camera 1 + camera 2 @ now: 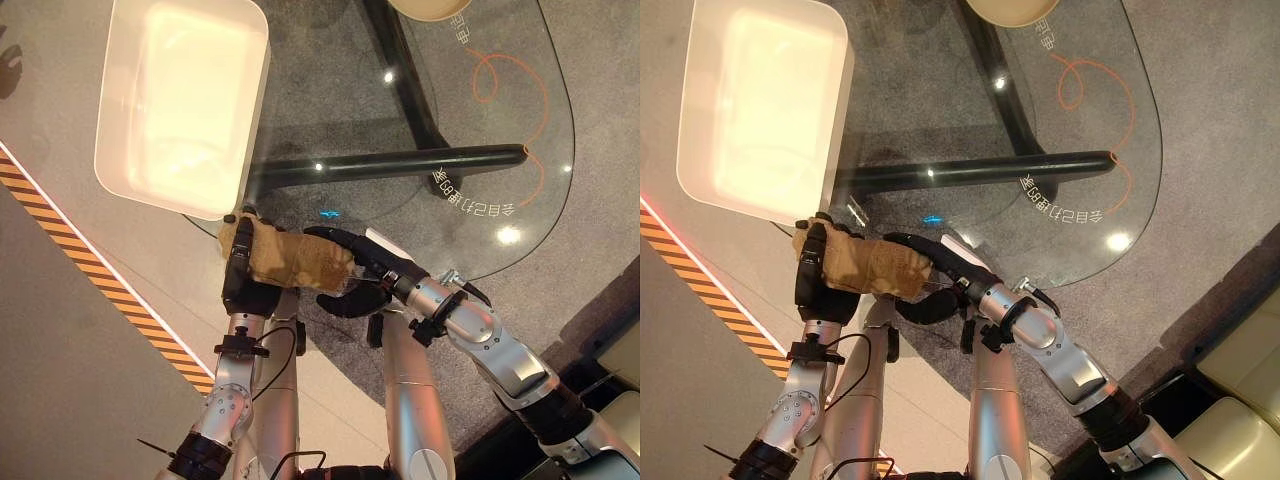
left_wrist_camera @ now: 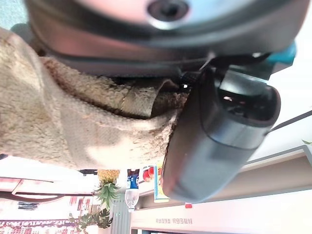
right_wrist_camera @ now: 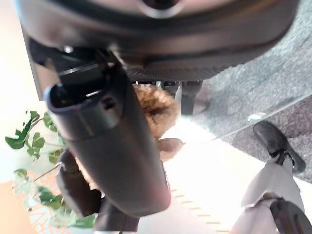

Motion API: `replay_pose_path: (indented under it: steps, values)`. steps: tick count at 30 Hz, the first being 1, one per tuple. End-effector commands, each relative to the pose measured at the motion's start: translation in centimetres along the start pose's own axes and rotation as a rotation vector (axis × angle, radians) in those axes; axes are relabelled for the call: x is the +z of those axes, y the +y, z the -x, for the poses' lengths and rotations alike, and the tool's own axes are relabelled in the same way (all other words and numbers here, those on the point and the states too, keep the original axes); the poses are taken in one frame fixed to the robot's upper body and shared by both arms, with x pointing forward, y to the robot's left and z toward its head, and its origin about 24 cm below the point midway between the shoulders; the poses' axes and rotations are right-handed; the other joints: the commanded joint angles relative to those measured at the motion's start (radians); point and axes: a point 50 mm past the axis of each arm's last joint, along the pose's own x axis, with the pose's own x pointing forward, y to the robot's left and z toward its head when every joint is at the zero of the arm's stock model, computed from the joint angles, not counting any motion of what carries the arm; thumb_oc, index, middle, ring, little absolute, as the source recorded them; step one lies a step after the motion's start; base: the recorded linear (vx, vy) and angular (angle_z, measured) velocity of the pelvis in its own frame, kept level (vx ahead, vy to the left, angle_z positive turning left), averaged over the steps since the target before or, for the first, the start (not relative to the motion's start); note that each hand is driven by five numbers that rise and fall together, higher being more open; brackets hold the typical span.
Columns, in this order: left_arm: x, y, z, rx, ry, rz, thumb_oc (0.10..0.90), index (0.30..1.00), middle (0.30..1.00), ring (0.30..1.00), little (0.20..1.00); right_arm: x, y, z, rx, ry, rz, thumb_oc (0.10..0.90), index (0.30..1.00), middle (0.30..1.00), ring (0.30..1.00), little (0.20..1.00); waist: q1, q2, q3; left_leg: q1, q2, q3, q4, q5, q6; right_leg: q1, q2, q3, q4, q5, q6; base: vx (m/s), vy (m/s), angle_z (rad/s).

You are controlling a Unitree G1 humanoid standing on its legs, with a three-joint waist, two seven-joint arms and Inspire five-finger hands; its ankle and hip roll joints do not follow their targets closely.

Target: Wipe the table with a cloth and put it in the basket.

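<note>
At the glass table [image 1: 520, 90] edge, left robot hand [image 1: 245, 280] gripping cloth [image 1: 295, 260], right robot hand [image 1: 365, 270] alongside

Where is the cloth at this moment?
In the left eye view the tan cloth is held between both hands at the glass table's near edge, left hand gripping one end, right hand at the other, just below the white basket.
</note>
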Motion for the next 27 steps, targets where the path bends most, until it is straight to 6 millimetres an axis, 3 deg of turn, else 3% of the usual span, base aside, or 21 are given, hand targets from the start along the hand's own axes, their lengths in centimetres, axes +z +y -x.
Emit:
replay_pose_path:
  steps: [1,6,10,11,17,27]
  values:
    - [0.3,-4.5,-0.6,-0.295,-0.025,-0.016,0.1,0.3,0.3,0.3,0.2,2.7,-0.2,0.7,-0.049,-0.177,-0.029,0.8,0.9,0.9,0.9,0.9,0.007,-0.003,-0.025,-0.019,-0.073,0.091,0.138,-0.127,0.083,0.019,0.075,-0.022,-0.211,0.188,-0.006,0.0,0.0,0.0]
    - [1.1,-4.9,-0.8,-0.331,-0.053,-0.108,0.1,0.3,0.3,0.3,0.2,2.3,-0.8,1.1,-0.116,-0.179,-0.09,0.8,0.9,0.9,0.9,0.9,0.002,0.0,-0.025,-0.019,-0.072,0.093,0.142,-0.13,0.081,0.016,0.076,-0.016,-0.205,0.185,-0.007,0.0,0.007,0.0]
    - [2.9,-5.6,-1.1,-0.387,-0.132,-0.24,0.1,0.3,0.3,0.3,0.2,1.7,-1.2,1.8,-0.151,-0.159,-0.123,0.8,0.9,0.9,0.9,0.9,-0.005,0.011,-0.025,-0.017,-0.068,0.101,0.15,-0.134,0.08,0.012,0.078,-0.005,-0.191,0.174,-0.01,0.04,0.077,-0.07]
    - [3.1,-5.5,-0.9,-0.381,-0.141,-0.258,0.1,0.3,0.3,0.3,0.2,1.3,-1.0,2.0,-0.146,-0.142,-0.132,0.8,0.9,0.9,0.9,0.9,-0.002,0.017,-0.025,0.012,-0.066,0.094,0.16,-0.168,0.076,0.036,0.084,0.0,-0.176,0.141,-0.006,0.09,0.078,-0.09]
    - [6.2,-7.1,-2.3,-0.38,-0.281,-0.395,0.1,0.3,0.3,0.3,0.2,-0.3,-0.6,2.2,-0.11,-0.03,-0.123,0.8,0.9,0.9,0.9,0.9,-0.008,0.043,-0.025,0.0,-0.062,0.098,0.181,-0.176,0.072,0.017,0.084,0.015,-0.144,0.117,-0.013,0.04,0.116,-0.09]
    - [9.1,-9.0,-3.6,-0.337,-0.486,-0.574,0.1,0.3,0.3,0.3,0.2,-2.2,1.2,1.9,0.034,0.126,-0.194,0.8,0.9,0.9,0.9,0.9,-0.01,0.051,-0.025,-0.021,-0.06,0.106,0.191,-0.172,0.071,-0.004,0.087,0.031,-0.125,0.098,-0.021,0.03,0.085,-0.01]
